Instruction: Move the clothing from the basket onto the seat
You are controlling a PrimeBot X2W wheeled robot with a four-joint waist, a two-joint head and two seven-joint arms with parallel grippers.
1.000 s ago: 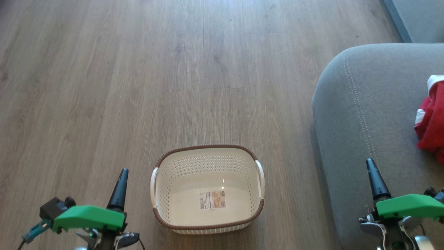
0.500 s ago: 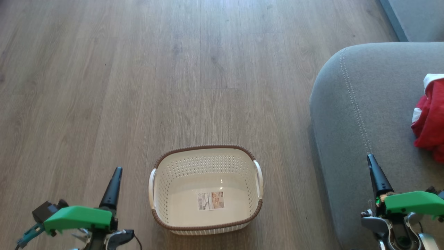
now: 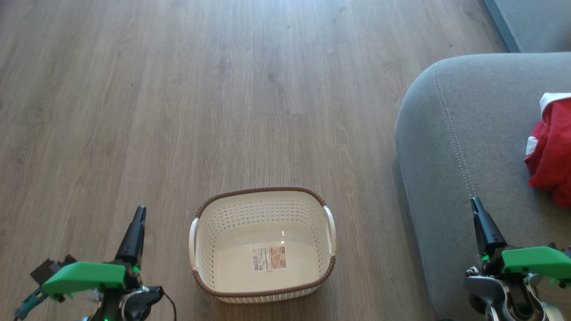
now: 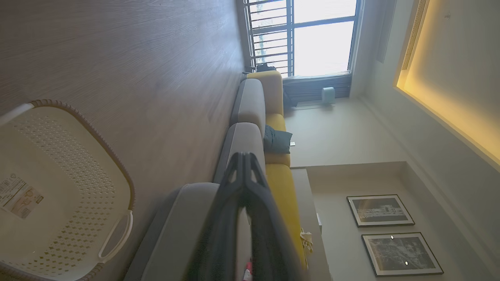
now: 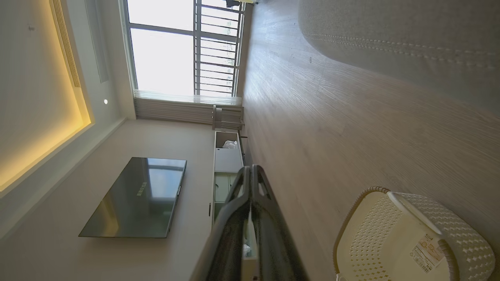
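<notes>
Head view, left to right: the left gripper [image 3: 139, 214] hangs low over the wood floor [image 3: 223, 89], its two dark fingers pressed tip to tip, and the basket [image 3: 261, 189] sits just to its right, cream and perforated with a brown rim, a label [image 3: 269, 258] showing on its base. Next comes the grey seat [image 3: 482, 133] with its double pale stitching, where the right gripper [image 3: 477, 207], fingers likewise closed together, shows against the near edge. The clothing [image 3: 553, 156] lies on the seat, above and right of that gripper and well apart from it, a crumpled bright red heap with white bands.

Wood floor [image 3: 178, 111] under cream basket [image 3: 263, 209]
</notes>
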